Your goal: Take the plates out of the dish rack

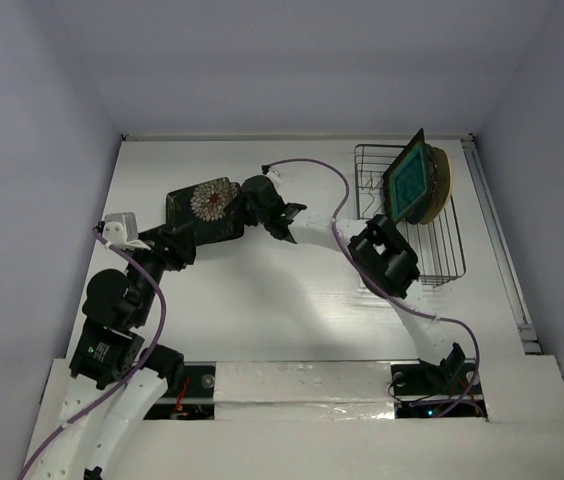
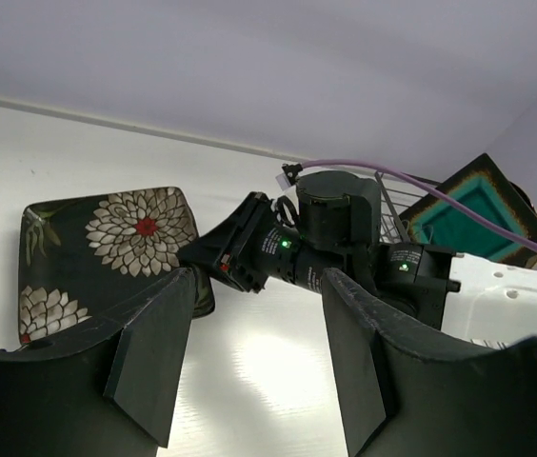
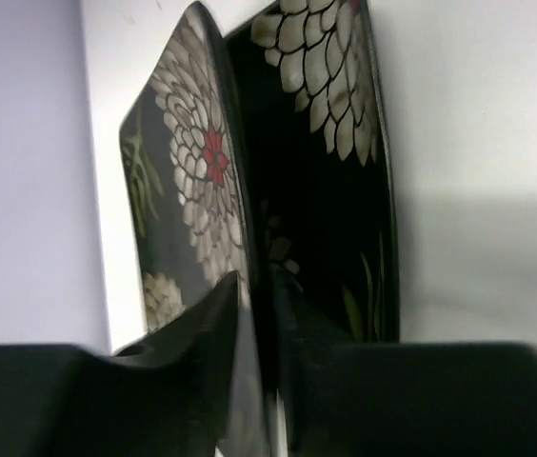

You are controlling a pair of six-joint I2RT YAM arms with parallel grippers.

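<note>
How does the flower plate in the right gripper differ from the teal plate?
The flower plate is black with white-and-red blooms; the teal plate has a teal centre and dark rim. The flower plate is held up outside the rack; the teal plate stands on edge in it. The right gripper pinches the flower plate's rim; nothing holds the teal plate. Both are square.

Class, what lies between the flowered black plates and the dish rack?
Top view: the right gripper, clamped on a flowered black plate, then its arm and purple cable reaching toward the dish rack.
</note>
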